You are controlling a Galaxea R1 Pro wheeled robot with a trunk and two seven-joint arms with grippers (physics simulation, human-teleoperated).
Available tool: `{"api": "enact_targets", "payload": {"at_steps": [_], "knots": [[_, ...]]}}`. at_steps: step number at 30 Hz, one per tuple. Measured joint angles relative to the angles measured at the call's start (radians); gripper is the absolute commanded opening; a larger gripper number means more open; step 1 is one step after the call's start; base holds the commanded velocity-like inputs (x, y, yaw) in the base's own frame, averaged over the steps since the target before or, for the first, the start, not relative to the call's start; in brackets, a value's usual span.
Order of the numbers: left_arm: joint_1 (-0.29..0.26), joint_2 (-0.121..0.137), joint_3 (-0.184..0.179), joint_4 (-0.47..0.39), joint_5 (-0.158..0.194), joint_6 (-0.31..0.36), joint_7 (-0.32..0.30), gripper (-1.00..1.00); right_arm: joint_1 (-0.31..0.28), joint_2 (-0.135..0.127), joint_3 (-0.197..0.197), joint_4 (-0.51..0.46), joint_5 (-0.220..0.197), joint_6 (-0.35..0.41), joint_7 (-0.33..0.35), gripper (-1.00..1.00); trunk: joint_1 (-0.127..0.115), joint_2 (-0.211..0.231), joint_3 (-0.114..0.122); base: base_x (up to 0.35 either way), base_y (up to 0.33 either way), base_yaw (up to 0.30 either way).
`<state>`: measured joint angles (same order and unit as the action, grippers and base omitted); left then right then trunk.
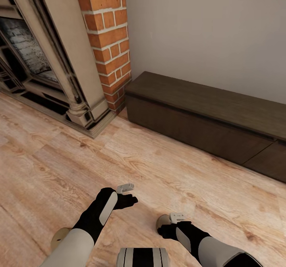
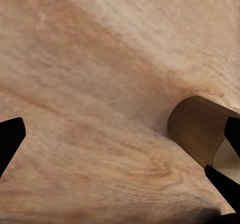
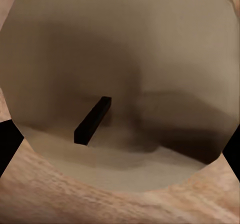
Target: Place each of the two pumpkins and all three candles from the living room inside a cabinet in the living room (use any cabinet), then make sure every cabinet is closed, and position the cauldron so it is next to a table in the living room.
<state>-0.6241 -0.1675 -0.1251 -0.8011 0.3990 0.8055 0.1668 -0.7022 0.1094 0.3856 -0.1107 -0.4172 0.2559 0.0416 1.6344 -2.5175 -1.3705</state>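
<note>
Candle (image 3: 120,84) upright on floor directly below right gripper (image 3: 120,149), fingers apart, one each side, not clamped. Risk: off-centre closing tips or rolls candle. Left gripper (image 2: 120,154) fingers apart, empty. Cabinet (image 1: 206,120) far right by wall, drawers closed.

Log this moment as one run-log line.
right gripper: over a candle on the floor, jaws open | left gripper: open, empty | cabinet: closed, ahead
</note>
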Motion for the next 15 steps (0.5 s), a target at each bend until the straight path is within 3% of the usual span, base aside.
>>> {"api": "enact_targets", "payload": {"at_steps": [15], "knots": [[0.0,0.0,0.001,0.0,0.0,0.0,0.0,1.0,0.0,0.0,0.001,0.0,0.0,0.0,0.0,-1.0,0.0,0.0,0.0,0.0,0.0,0.0]]}}
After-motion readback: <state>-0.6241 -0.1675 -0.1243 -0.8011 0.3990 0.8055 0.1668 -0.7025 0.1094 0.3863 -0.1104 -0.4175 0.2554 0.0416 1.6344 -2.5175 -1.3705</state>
